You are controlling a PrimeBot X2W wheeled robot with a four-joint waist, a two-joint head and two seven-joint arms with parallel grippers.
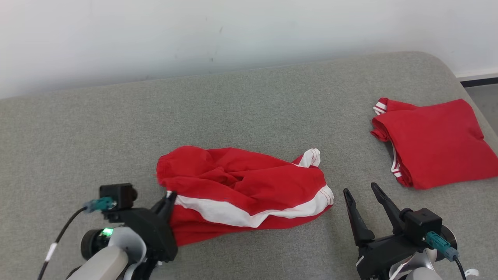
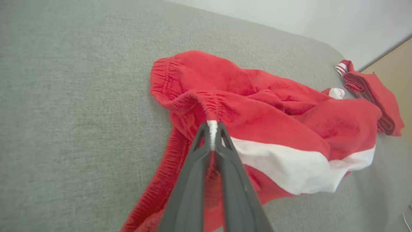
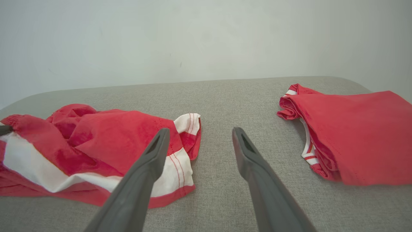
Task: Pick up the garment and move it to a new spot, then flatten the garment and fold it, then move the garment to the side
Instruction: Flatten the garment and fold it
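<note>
Between left claw [image 2: 212, 127] tips, pinched garment [image 2: 273, 129] waistband, partly hidden

- You have no text, label, brand, number or sign to read anywhere in these views.
- The red garment [image 1: 241, 182] and the folded red garment [image 1: 439, 144] show you no lettering.

A plain white wall [image 1: 233, 31] stands at 12 o'clock behind the grey fabric-covered table [image 1: 249, 116] with a rounded corner, a dark skirting strip [image 1: 479, 81] and grey floor [image 1: 485, 104] at 2 o'clock.
</note>
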